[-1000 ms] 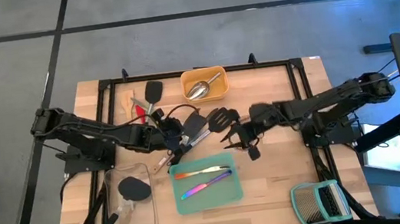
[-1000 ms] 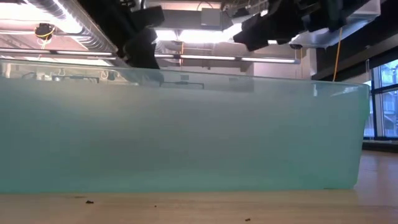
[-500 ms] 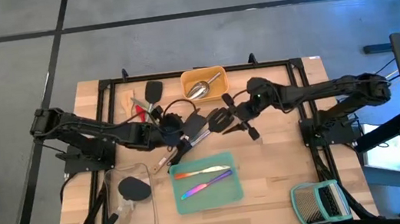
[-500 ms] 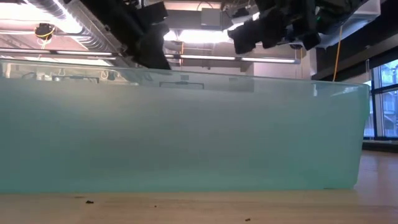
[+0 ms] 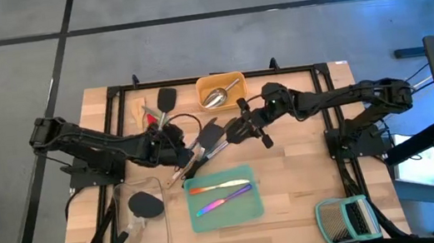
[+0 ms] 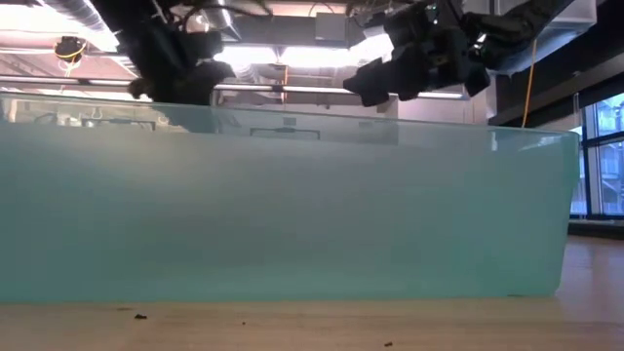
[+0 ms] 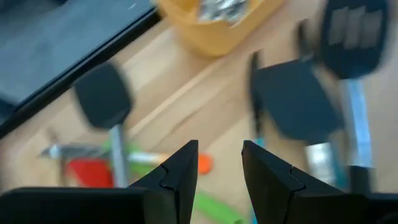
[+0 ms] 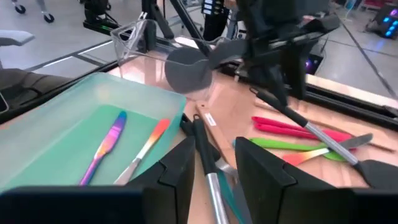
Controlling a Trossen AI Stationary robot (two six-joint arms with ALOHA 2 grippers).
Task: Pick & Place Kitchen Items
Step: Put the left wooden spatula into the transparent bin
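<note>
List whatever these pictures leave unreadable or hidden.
- Low view: the teal tray wall fills the frame and hides the table's utensils.
- Left wrist view: motion blur smears the yellow tray and black spatula.
- High view: the utensil pile is too small and overlapped by the left tool to count.
- Right wrist view: whether the right tool holds the black handle between its fingers is unclear.
</note>
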